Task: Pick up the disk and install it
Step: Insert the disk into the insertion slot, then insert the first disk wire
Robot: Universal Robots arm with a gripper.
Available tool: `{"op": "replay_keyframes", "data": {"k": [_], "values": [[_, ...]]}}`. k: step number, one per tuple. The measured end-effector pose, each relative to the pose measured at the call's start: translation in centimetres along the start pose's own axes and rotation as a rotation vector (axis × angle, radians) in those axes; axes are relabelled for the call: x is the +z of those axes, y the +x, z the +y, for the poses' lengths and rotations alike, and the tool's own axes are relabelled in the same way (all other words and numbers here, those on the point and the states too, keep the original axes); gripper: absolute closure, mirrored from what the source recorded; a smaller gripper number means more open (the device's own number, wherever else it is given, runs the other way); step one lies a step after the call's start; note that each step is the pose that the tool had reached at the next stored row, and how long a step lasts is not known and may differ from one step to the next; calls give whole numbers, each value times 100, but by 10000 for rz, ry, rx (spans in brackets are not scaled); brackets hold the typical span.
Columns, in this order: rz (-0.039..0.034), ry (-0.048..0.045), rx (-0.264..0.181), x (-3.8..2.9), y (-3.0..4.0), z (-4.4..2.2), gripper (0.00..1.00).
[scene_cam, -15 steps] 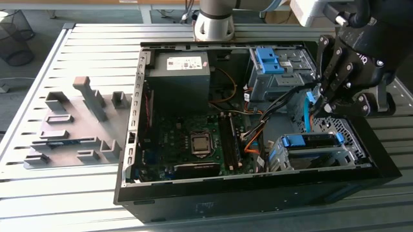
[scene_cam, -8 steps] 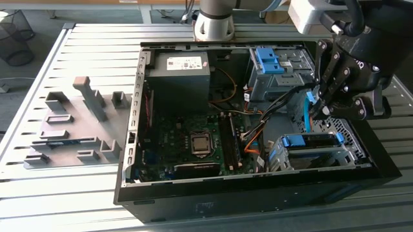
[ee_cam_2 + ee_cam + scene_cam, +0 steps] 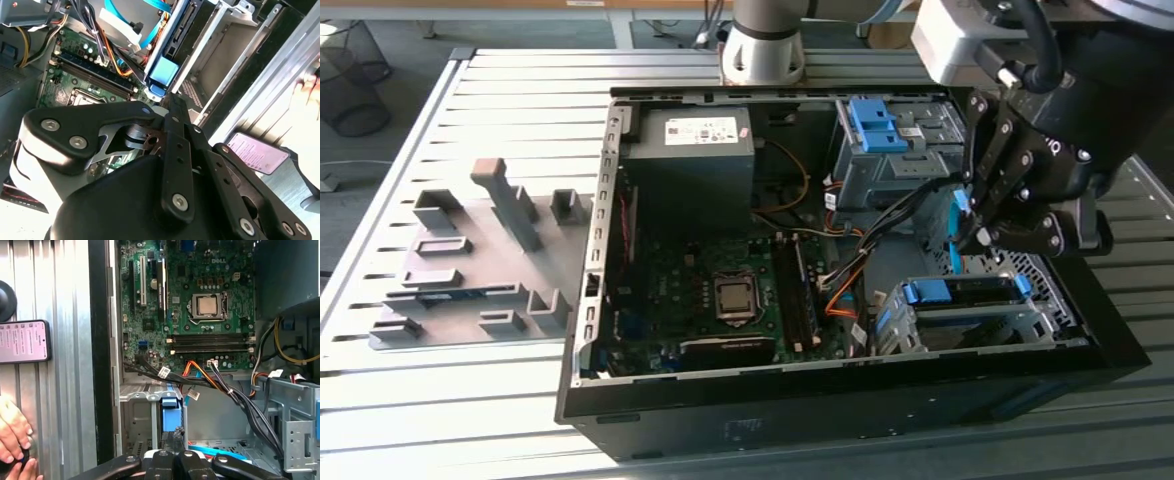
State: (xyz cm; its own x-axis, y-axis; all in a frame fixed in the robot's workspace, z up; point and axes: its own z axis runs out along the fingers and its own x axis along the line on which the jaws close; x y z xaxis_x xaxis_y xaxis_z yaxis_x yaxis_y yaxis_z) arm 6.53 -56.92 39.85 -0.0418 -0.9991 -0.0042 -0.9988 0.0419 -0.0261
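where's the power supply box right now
In the exterior view the grey power supply box sits inside the open computer case, in its far corner on the exterior view's left, next to the motherboard.

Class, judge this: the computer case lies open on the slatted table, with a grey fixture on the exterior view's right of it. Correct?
No. In the exterior view the grey fixture lies on the exterior view's left of the computer case, not its right; the rest holds.
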Motion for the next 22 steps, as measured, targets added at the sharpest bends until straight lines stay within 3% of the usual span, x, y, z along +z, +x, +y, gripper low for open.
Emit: {"op": "replay_keyframes", "data": {"k": [8, 22], "values": [[-1, 0, 1, 136, 2, -2, 89], [1, 0, 0, 147, 2, -2, 89]]}}
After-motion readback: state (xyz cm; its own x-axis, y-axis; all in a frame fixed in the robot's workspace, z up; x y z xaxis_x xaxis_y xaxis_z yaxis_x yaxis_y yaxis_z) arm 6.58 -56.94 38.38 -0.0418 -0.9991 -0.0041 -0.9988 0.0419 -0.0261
